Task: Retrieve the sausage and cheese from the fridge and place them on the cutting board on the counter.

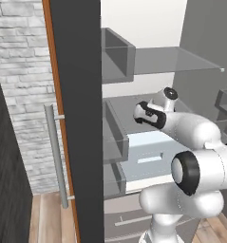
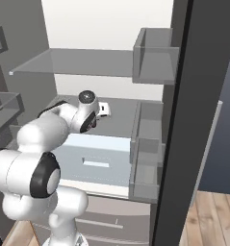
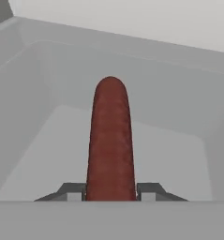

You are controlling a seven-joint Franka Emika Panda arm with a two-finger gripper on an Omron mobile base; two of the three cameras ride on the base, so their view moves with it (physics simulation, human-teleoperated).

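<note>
- The tall grey fridge point(image 1: 77, 118) stands with its doors swung wide, the dark edge of one door with an orange-brown trim line running down the left base view, and the dark edge of the other door down the right base view; its interior back wall is white.
- A grey vertical bar handle point(image 1: 57, 156) is fixed to the outer face of the door in the left base view, in front of a pale grey brick wall point(image 1: 20, 71).
- A clear glass shelf point(image 2: 73, 62) spans the upper interior, with grey see-through door bins point(image 2: 155, 60) beside it on the door.
- A lower grey shelf point(image 2: 123, 115) sits under the glass one, above a pale blue-white drawer front point(image 2: 97, 161).
- The white robot arm with dark joints point(image 2: 44, 144) reaches forward from the base into the fridge at the level of the lower shelf.
- The gripper point(image 3: 110, 192) is inside the fridge, its two small dark fingertips point(image 3: 71, 191) pressed against either side of the sausage, so it is clamped on it.
- The slim dark red-brown sausage with a rounded end point(image 3: 110, 140) stands out from between the fingertips, pointing away from the hand, over the grey walled floor of the fridge compartment point(image 3: 179, 164).
</note>
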